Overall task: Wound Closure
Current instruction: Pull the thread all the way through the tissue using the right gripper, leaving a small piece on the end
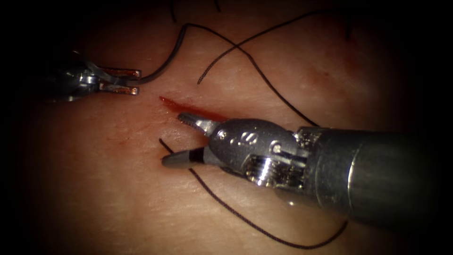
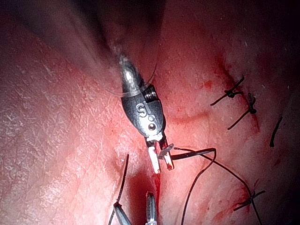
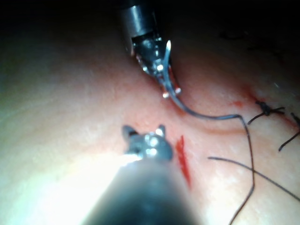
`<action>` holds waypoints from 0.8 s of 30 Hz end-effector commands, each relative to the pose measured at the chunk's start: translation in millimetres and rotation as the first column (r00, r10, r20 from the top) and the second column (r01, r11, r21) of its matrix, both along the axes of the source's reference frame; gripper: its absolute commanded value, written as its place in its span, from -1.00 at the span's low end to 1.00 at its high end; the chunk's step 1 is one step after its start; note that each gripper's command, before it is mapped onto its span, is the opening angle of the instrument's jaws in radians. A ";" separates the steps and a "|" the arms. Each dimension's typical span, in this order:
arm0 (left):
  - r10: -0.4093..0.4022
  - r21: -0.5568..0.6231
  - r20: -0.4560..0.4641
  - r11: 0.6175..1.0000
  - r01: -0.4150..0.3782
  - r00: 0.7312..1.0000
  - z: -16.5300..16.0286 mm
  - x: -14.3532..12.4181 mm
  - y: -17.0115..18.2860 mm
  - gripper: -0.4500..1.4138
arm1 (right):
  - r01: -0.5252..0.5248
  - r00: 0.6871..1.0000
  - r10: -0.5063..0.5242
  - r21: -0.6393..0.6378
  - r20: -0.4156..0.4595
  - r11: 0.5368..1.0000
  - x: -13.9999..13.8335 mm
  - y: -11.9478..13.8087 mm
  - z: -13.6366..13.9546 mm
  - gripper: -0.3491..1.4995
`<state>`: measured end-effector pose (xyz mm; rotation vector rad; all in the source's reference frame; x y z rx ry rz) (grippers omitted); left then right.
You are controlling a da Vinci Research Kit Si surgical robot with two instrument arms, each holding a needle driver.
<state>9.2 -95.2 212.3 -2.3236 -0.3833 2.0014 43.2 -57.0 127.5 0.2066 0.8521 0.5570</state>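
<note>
While your left tool [image 1: 123,81] at upper left clamps the needle [image 1: 163,66] partway along its curve, your right tool [image 1: 178,138] gapes empty over the cut [image 1: 188,108]; left wrist view adds tied stitches [image 2: 239,96].

bare tissue [image 1: 94,198] lower left, thread [image 1: 245,52] loops crossing above cut [image 1: 188,107]

Right hand [image 1: 181,138]: grey metal shaft, rounded steel wrist with stamped marks, a screw, wound cable grooves. Left hand [image 1: 123,80]: small, silver.
</note>
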 end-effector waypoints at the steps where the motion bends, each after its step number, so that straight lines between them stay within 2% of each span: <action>1: -0.003 0.002 -0.002 1.000 0.003 1.000 0.6 -0.5 -0.6 -1.00 | 0.002 1.000 -0.002 -0.003 0.004 1.000 1.2 -0.3 0.9 0.67; 3: -0.003 0.001 -0.002 1.000 0.003 1.000 0.7 -0.4 -0.7 -1.00 | -0.010 0.998 0.011 -0.021 0.056 1.000 1.3 -0.8 2.4 0.67; 6: -0.002 0.003 -0.001 1.000 0.002 1.000 0.6 -0.4 -0.6 -1.00 | -0.024 0.996 0.027 -0.039 0.082 0.999 1.5 -1.1 3.8 0.67; 9: -0.002 0.003 -0.001 1.000 0.002 1.000 0.5 -0.6 -0.6 -1.00 | -0.006 0.993 0.011 -0.040 0.119 0.999 3.3 -2.3 6.1 0.67; 10: -0.002 0.003 -0.001 1.000 0.002 1.000 0.5 -0.6 -0.6 -1.00 | -0.006 0.993 0.011 -0.040 0.119 0.999 3.3 -2.3 6.1 0.67; 13: -0.001 0.004 0.000 1.000 0.001 1.000 0.4 -0.5 -0.5 -1.00 | 0.020 0.986 -0.013 -0.041 0.165 0.999 4.7 -4.0 9.0 0.62; 15: -0.001 0.005 0.000 1.000 0.001 1.000 0.3 -0.5 -0.5 -1.00 | 0.025 0.985 -0.018 -0.039 0.172 0.999 4.8 -4.2 9.4 0.60; 16: -0.001 0.006 0.001 1.000 0.001 1.000 0.3 -0.5 -0.5 -1.00 | 0.031 0.983 -0.024 -0.036 0.180 0.999 4.9 -4.3 9.7 0.54; 17: -0.001 0.008 0.001 1.000 0.001 1.000 0.1 -0.5 -0.4 -1.00 | 0.045 0.980 -0.039 -0.027 0.193 0.999 4.5 -4.5 10.0 0.15; 21: -0.002 0.010 0.000 1.000 0.002 1.000 -0.1 -0.6 -0.3 -1.00 | 0.031 0.975 -0.022 -0.040 0.223 0.999 3.5 -4.2 9.7 0.13; 23: -0.003 0.010 -0.001 1.000 0.003 1.000 -0.2 -0.6 -0.3 -1.00 | 0.035 0.974 -0.026 -0.037 0.227 0.999 3.4 -4.2 9.7 0.05; 24: -0.003 0.011 -0.001 1.000 0.003 1.000 -0.2 -0.6 -0.3 -1.00 | 0.042 0.974 -0.034 -0.031 0.226 0.999 3.4 -4.3 9.7 -0.49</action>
